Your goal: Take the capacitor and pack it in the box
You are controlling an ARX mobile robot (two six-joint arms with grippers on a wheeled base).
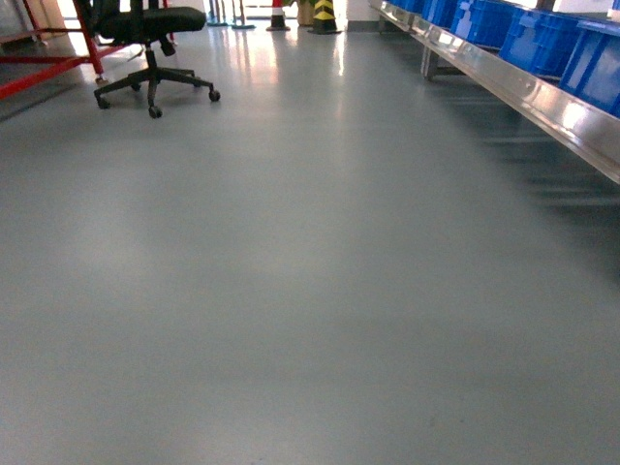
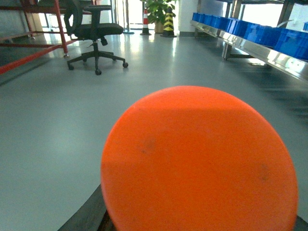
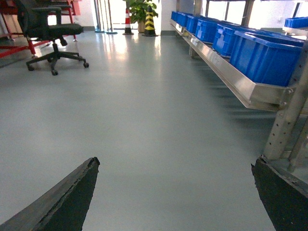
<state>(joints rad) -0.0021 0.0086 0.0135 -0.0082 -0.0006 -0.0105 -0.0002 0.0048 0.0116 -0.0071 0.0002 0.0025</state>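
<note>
Nothing of the packing looks begun, as far as these views show: the capacitor is in the left tool, but the pale pink box appears nowhere, so where the box sits cannot be told from here. The head view takes in only bare grey floor [image 1: 291,291], a black office chair [image 1: 150,39] far off at the left, and a metal rack [image 1: 523,92] carrying blue bins [image 1: 542,39] along the right. The right tool [image 3: 175,192] is spread wide, its two dark fingers [image 3: 62,202] at the lower corners with only floor between them, holding nothing. The left wrist view is largely filled by a round orange disc [image 2: 199,163] close to the lens; the left tool is closed on it. Judging by this, the pick is done, and finding the box and the packing are left to do
</note>
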